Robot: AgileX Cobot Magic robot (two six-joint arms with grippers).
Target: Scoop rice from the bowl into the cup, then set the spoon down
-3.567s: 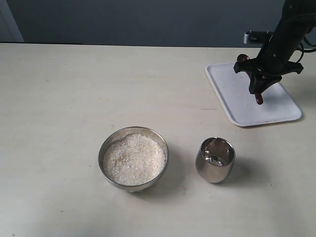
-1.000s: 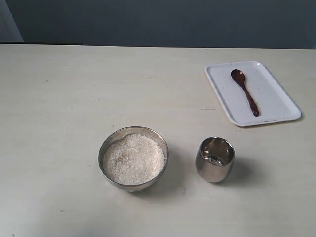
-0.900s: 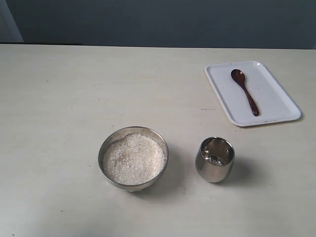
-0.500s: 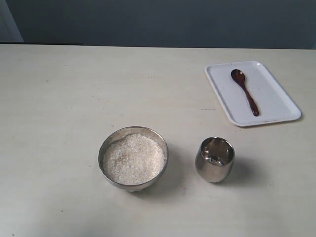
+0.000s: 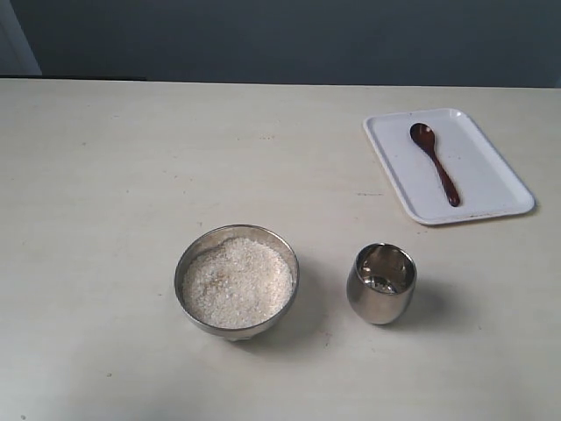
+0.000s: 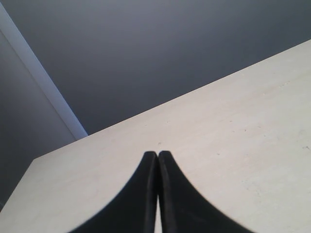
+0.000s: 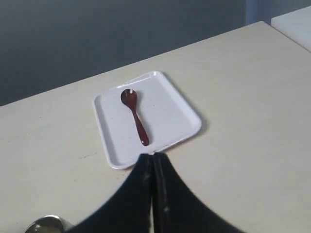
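Observation:
The steel bowl (image 5: 195, 256) stands near the table's front, filled with white rice (image 5: 237, 282). To its right is the shiny steel cup (image 5: 382, 283), a few grains showing in its bottom; its rim (image 7: 44, 223) peeks into the right wrist view. The dark wooden spoon (image 5: 434, 161) lies on the white tray (image 5: 399, 180), head towards the far side; in the right wrist view the spoon (image 7: 135, 115) rests on the tray (image 7: 172, 116) well beyond my right gripper (image 7: 153, 156), which is shut and empty. My left gripper (image 6: 157, 154) is shut on nothing, over bare table. Neither gripper appears in the exterior view.
A pale table top (image 5: 131, 175) spreads wide to the left and behind the bowl. A dark wall (image 5: 263, 35) runs along the table's far edge.
The right arm, which stood over the tray 3.6 s ago, has withdrawn from the exterior view, leaving the spoon lying on the tray. Nothing has moved over the last second.

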